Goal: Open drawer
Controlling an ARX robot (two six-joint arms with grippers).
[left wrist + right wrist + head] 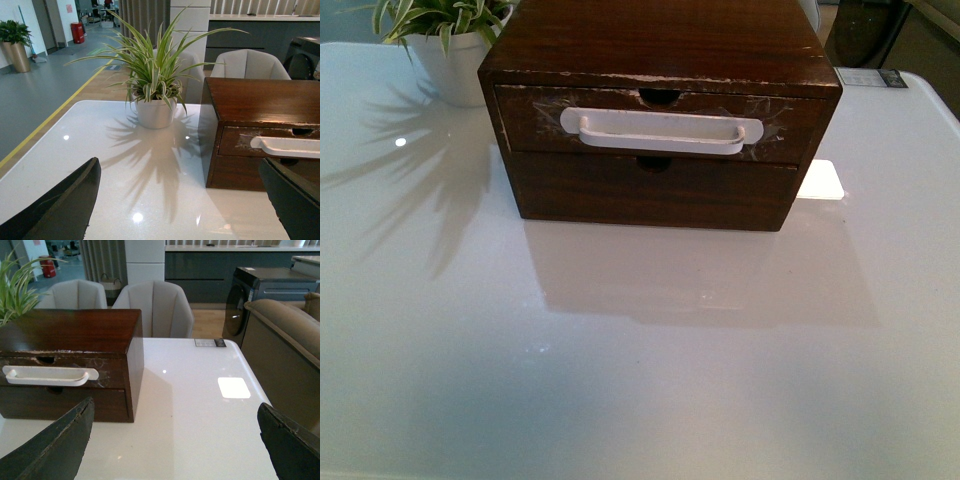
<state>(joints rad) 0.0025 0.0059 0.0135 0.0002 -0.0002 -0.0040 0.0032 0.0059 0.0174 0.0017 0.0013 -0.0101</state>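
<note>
While neither arm showed in the front view, the drawer [535, 122] sat shut, flush in the upper slot of the wooden chest [660, 40]. Its white handle [660, 132] ran side to side across the front, and bare worktop [640, 350] lay open on the robot's side, room enough for the drawer to slide out. From the left wrist view, the left gripper [179, 165] hung spread wide with nothing between its jaws. The drawer lay ahead of it and inward, toward the other arm, with a potted plant [155, 110] beyond the chest's outer side. From the right wrist view, the right gripper [176, 406], likewise spread and empty, had the drawer ahead and inward, and clear worktop ran outward to the edge. Neither gripper looked clearly nearer, and both were well apart from the handle.
</note>
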